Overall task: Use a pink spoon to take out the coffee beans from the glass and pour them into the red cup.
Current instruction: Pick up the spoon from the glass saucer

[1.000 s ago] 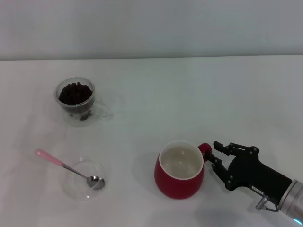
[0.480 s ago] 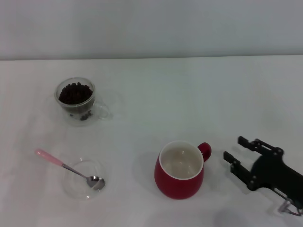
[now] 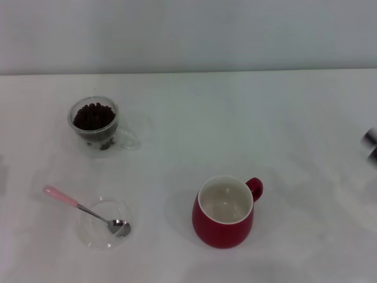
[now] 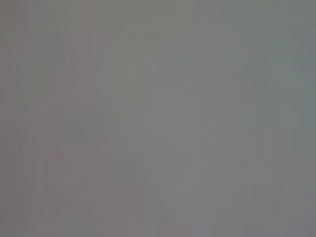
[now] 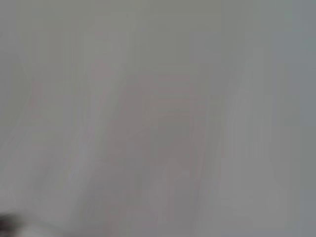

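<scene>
The right arm has pulled away from the red cup (image 3: 224,211), leaving perhaps a dark smear at the table's right edge; its grip is open. The scooping isn't started: the pink spoon (image 3: 87,210) rests on the dish (image 3: 101,233), and the coffee beans (image 3: 93,116) fill the glass (image 3: 97,125).

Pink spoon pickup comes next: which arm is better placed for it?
Probably left. The pink spoon lies on the robot's left, its bowl in the clear dish, with the glass on that side too. Only a blurred bit of the right arm shows, far right.
</scene>
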`<act>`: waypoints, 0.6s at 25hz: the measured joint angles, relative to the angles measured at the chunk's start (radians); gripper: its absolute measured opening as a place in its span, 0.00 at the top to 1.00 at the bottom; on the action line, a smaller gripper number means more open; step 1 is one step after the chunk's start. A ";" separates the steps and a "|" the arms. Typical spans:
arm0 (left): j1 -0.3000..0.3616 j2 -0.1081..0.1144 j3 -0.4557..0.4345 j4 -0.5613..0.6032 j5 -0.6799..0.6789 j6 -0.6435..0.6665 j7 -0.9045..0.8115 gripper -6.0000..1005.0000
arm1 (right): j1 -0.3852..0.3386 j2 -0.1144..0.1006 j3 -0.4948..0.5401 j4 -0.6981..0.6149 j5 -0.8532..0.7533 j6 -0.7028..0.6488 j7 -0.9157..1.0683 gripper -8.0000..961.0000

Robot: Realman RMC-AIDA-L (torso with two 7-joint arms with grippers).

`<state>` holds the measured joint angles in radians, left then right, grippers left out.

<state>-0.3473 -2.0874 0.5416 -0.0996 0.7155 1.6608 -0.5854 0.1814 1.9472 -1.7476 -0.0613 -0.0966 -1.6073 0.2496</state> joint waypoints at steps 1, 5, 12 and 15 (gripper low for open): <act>-0.001 0.000 0.000 -0.021 0.012 0.010 -0.058 0.30 | 0.003 -0.007 0.059 -0.008 0.000 -0.010 0.001 0.26; -0.001 -0.001 0.000 -0.098 0.091 0.011 -0.243 0.30 | 0.034 -0.029 0.253 -0.046 0.000 -0.009 -0.007 0.23; 0.028 -0.003 0.056 -0.201 0.140 -0.028 -0.502 0.30 | 0.140 -0.060 0.437 -0.058 -0.004 0.070 -0.061 0.23; 0.040 -0.005 0.080 -0.225 0.142 -0.072 -0.543 0.30 | 0.175 -0.061 0.457 -0.059 -0.004 0.102 -0.112 0.23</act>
<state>-0.3074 -2.0921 0.6211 -0.3250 0.8577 1.5892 -1.1280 0.3568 1.8863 -1.2909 -0.1199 -0.1004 -1.5056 0.1372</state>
